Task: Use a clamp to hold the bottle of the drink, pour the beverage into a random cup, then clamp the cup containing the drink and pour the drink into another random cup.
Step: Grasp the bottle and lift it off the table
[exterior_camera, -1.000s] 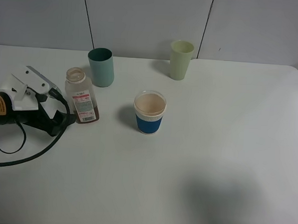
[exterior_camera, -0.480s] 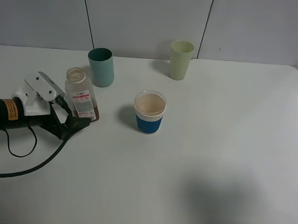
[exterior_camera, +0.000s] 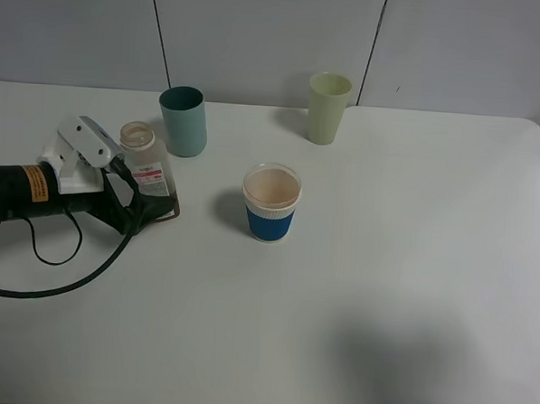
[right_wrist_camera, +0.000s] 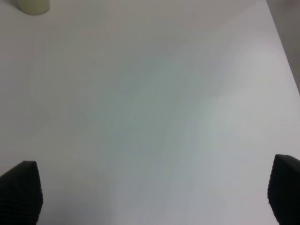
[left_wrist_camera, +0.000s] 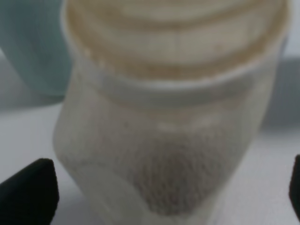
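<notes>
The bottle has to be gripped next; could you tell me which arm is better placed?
Left. The left gripper is open, with the bottle standing between its fingertips. The right gripper, also open, looks down on bare table and has no bottle in its view.

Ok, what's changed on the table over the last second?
The left gripper slid rightward in the high view up to the bottle, which now stands between its open jaws, not yet gripped. The bottle, the blue-banded cup, the teal tumbler and the pale green tumbler have not moved.
</notes>
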Available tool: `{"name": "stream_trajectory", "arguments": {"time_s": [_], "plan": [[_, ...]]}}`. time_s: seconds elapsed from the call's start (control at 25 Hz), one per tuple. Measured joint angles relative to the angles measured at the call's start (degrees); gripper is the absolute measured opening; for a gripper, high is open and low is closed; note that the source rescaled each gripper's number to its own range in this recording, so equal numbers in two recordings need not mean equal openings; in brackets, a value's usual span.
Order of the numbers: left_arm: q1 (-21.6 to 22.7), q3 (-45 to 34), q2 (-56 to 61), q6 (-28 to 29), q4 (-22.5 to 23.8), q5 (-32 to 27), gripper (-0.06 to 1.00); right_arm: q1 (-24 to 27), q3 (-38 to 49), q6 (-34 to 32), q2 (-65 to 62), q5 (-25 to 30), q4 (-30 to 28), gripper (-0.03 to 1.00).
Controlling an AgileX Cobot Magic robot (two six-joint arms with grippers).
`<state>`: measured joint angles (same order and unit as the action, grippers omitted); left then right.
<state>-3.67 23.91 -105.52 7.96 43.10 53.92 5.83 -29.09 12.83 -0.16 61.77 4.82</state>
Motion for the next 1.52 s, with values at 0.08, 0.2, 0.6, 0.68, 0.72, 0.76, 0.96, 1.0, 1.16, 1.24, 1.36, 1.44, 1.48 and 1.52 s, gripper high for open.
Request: {"name": "stream_trajectory", "arguments": {"time_s": [0.08, 0.2, 0.6, 0.68, 0.72, 0.76, 0.96, 1.0, 1.16, 1.24, 1.36, 1.44, 1.48, 1.52], "plan": [[0.0, 0.47, -0.5, 0.17, 0.19, 0.19, 1.0, 0.0, 0.0, 0.0, 0.0, 0.0, 0.0, 0.89], [0.0, 0.78, -1.59, 0.23, 0.29, 0.26, 0.84, 0.0, 0.0, 0.0, 0.0, 0.0, 0.0, 0.89], [0.0, 0.78, -2.42, 1.84, 0.23, 0.26, 0.04, 0.0, 0.0, 0.0, 0.0, 0.0, 0.0, 0.89], [0.0, 0.78, -2.42, 1.89, -0.31, 0.26, 0.04, 0.0, 0.0, 0.0, 0.0, 0.0, 0.0, 0.89], [0.0, 0.78, -2.42, 1.91, -0.87, 0.26, 0.04, 0.0, 0.0, 0.0, 0.0, 0.0, 0.0, 0.89], [0.0, 0.78, -2.42, 2.02, -1.7, 0.19, 0.04, 0.0, 0.0, 0.0, 0.0, 0.0, 0.0, 0.89], [-1.23, 0.72, -0.2, 2.36, -11.24, -3.53, 0.04, 0.0, 0.0, 0.0, 0.0, 0.0, 0.0, 0.89], [-1.93, 0.72, 0.67, 2.36, -13.74, -4.71, 0.04, 0.0, 0.0, 0.0, 0.0, 0.0, 0.0, 0.89], [-5.83, 0.67, 5.96, 1.8, -26.99, -9.75, 0.04, 0.0, 0.0, 0.0, 0.0, 0.0, 0.0, 0.89], [-7.65, 0.63, 8.73, 0.38, -34.52, -12.88, 0.04, 0.0, 0.0, 0.0, 0.0, 0.0, 0.0, 0.89], [-10.74, 0.55, 12.84, -7.39, -48.03, -17.72, 0.04, 0.0, 0.0, 0.0, 0.0, 0.0, 0.0, 0.89], [-12.74, 0.56, 14.9, -14.77, -56.98, -19.78, 0.04, 0.0, 0.0, 0.0, 0.0, 0.0, 0.0, 0.89], [-14.05, 0.56, 16.01, -19.23, -63.02, -20.34, 0.04, 0.0, 0.0, 0.0, 0.0, 0.0, 0.0, 0.89], [-14.98, 0.56, 16.71, -24.06, -67.19, -20.64, 0.04, 0.0, 0.0, 0.0, 0.0, 0.0, 0.0, 0.89]]}}
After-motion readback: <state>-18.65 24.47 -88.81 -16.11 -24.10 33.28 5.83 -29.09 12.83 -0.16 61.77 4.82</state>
